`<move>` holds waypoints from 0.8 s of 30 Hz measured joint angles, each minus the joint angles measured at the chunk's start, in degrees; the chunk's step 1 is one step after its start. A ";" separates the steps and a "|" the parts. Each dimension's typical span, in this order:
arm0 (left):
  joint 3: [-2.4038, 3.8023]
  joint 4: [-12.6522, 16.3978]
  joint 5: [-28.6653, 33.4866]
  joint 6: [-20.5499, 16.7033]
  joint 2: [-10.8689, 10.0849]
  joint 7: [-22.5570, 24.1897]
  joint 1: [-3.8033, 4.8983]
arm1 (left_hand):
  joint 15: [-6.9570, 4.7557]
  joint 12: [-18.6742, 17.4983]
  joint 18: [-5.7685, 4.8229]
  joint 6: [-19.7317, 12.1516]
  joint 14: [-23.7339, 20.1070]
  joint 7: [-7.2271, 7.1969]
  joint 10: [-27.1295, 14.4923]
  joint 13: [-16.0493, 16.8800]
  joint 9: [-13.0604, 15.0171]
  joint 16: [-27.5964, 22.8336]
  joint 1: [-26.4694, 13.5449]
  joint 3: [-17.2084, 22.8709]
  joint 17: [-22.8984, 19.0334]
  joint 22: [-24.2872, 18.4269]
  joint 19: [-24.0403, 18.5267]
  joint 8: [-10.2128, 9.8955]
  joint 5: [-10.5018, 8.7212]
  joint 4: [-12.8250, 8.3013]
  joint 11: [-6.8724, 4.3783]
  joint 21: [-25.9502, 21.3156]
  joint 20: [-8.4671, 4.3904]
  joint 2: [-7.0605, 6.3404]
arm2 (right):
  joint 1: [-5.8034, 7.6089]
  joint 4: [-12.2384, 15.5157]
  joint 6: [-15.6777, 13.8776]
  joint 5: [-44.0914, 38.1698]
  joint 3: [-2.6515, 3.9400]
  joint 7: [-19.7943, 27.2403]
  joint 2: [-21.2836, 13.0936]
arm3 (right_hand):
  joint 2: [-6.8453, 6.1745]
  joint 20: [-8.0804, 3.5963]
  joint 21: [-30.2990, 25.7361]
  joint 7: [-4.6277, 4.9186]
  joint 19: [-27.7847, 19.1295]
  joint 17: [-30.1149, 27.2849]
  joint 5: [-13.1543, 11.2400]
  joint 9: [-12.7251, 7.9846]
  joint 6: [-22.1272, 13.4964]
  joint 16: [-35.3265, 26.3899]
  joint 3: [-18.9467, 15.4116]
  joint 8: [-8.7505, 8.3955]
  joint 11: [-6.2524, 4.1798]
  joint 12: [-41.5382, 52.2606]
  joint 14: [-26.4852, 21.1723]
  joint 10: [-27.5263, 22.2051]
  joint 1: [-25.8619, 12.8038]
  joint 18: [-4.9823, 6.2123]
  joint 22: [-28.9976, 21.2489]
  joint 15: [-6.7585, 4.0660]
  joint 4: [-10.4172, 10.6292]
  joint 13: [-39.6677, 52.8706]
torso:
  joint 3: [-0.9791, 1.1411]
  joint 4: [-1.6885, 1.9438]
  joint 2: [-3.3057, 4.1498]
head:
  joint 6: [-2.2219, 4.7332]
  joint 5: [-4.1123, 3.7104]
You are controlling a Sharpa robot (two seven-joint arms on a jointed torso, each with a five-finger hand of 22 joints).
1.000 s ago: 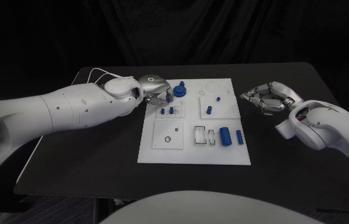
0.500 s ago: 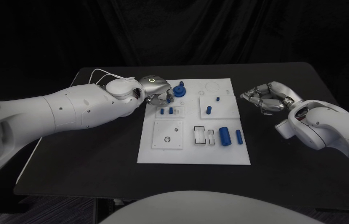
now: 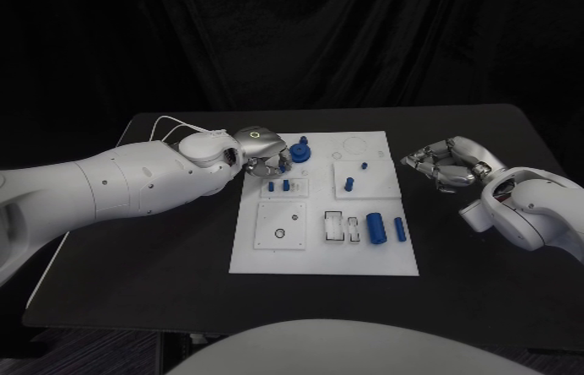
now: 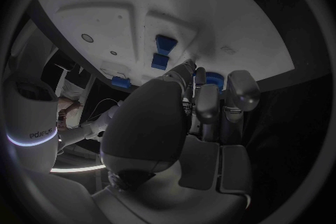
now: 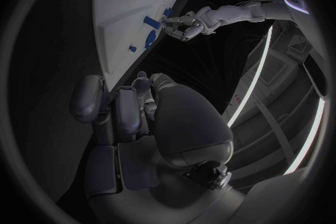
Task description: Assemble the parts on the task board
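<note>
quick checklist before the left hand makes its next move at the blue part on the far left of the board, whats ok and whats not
1. Left hand at the upright blue part on the far-left of the task board: ok, its fingers are right beside it.
2. Firm hold on that part: cannot tell; the fingers hide the contact in the head view and in the left wrist view.
3. Right hand out of the way: ok, it sits off the board's right edge, fingers curled, holding nothing.
4. Two small blue pegs next to the left hand undisturbed: ok, they stand upright.
5. Two blue cylinders waiting on the board: ok, they lie side by side near the right edge.
</note>
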 measured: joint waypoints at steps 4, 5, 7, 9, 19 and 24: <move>0.01 -0.12 0.00 0.01 0.10 -0.04 -0.03 | 0.24 -0.48 0.00 -0.13 -0.24 0.12 -0.19 -0.02 -0.19 -0.45 -0.30 0.00 -0.60 0.00 -0.21 -0.40 -0.01 0.00 0.19 -0.48 0.20 -0.30 | 0.00 -0.02 0.03 0.00 0.00 -0.05 0.03 | 0.00 0.00 0.00 0.00 0.00 0.00 0.00 0.00 0.00 0.00 0.16 0.00 0.00 0.00 0.00 0.00 0.00 0.00 0.00 0.00 -0.16 0.00 | 0.01 0.00 -0.01 | 0.00 0.10; 0.01 -0.14 0.00 0.02 0.11 -0.05 -0.04 | 0.25 -0.65 0.00 -0.23 -0.25 0.19 -0.24 -0.04 -0.23 -0.45 -0.30 0.00 -0.71 0.00 -0.28 -0.41 -0.09 0.00 0.25 -0.70 0.13 -0.30 | 0.00 -0.02 0.04 0.00 0.00 -0.06 0.04 | 0.00 0.00 0.00 0.00 0.00 0.00 0.00 0.00 0.00 0.00 0.16 0.00 0.00 0.00 0.00 0.00 0.00 0.00 0.00 0.00 -0.17 0.00 | 0.01 0.00 -0.01 | 0.00 0.11; 0.01 -0.24 0.00 0.14 0.15 -0.16 -0.09 | 0.42 -1.70 0.01 -1.70 -1.24 -0.30 -1.67 -0.46 -0.65 -1.36 -1.36 -0.19 -1.84 0.00 -1.04 -1.19 -1.49 0.19 0.58 -2.19 0.43 -0.53 | 0.00 -0.03 0.06 0.00 0.00 -0.08 0.08 | 0.00 0.00 0.00 0.00 0.00 0.00 0.00 0.00 0.00 0.00 0.16 0.00 0.00 0.00 0.00 0.00 0.00 0.00 0.00 0.00 -0.17 0.00 | 0.01 -0.01 -0.01 | 0.00 0.16; -0.01 -0.31 0.00 0.31 0.20 -0.32 -0.18 | 0.87 -2.94 0.01 -3.43 -1.70 -0.87 -3.25 -1.01 -1.17 -1.93 -2.24 -0.58 -2.65 -0.01 -1.36 -1.39 -3.35 1.06 1.09 -3.28 0.74 -1.03 | 0.00 -0.03 0.07 0.00 0.00 -0.10 0.10 | 0.00 0.00 0.00 0.00 0.00 0.00 0.00 0.00 0.00 0.00 0.16 0.00 0.00 0.00 0.00 0.00 0.00 0.00 0.00 0.00 -0.17 0.01 | 0.01 -0.01 -0.01 | 0.00 0.16; -0.03 -0.64 0.00 1.05 0.13 -0.96 -0.37 | 1.57 -5.83 0.54 -8.31 -2.81 -2.57 -6.21 -2.79 -3.01 -3.21 -3.39 -1.41 -4.87 -0.01 -2.39 -1.39 -4.50 2.38 1.96 -6.83 1.30 -1.73 | -0.01 -0.06 0.15 0.00 0.00 -0.18 0.10 | 0.00 0.00 -0.23 0.00 0.00 -0.05 0.00 0.00 0.00 0.00 0.32 0.01 0.00 0.00 0.00 0.00 0.00 0.00 -0.01 0.00 -0.01 -0.13 | 0.01 0.02 0.02 | 0.00 -0.02; -0.03 -0.70 -0.01 1.26 0.02 -1.30 -0.40 | 1.77 -5.98 0.96 -8.31 -3.01 -2.57 -6.43 -2.87 -3.13 -3.21 -3.39 -1.41 -5.23 -0.01 -2.76 -1.39 -4.50 2.38 2.16 -7.33 1.32 -1.73 | -0.01 -0.10 0.21 0.00 0.00 -0.19 0.19 | 0.00 0.00 -0.23 0.00 0.00 -0.05 0.00 0.00 0.00 0.00 0.32 0.01 0.00 0.00 0.00 0.00 0.00 0.00 -0.01 0.00 -0.01 -0.13 | 0.00 0.06 0.02 | 0.00 -0.05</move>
